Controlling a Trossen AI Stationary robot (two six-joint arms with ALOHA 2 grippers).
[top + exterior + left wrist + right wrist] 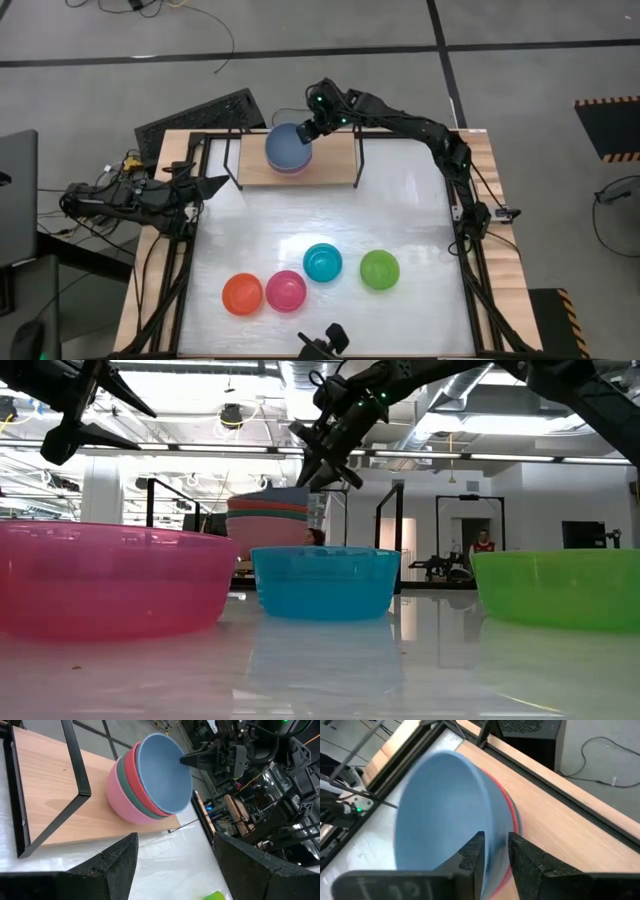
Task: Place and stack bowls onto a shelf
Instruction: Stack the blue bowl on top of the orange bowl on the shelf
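Note:
A stack of bowls stands on the light-wood shelf (335, 168), toward its left end: pale pink (117, 797) at the bottom, then dark green, red and the grey-blue bowl (287, 147) on top. My right gripper (306, 132) hangs over the stack's right rim, shut on the grey-blue bowl (440, 810). Orange (242, 293), magenta (285, 290), teal (322, 262) and lime (379, 269) bowls sit upright on the white table near its near edge. My left gripper (205, 185) waits open at the table's left edge, touching nothing. My right gripper pinches the grey-blue bowl's rim (489, 827) on the side toward the table's right, one finger (470, 857) inside the bowl and one (527, 860) outside. The fingers slant down from above and from the right. The bowl sits nested in the stack, tilted a little.
Thin black uprights (359, 160) and a top frame stand around the shelf board. A black frame runs along the table's edges (200, 240). A dark box with a mesh top lies beyond the far left corner. Bare white table lies between the shelf and the row of bowls.

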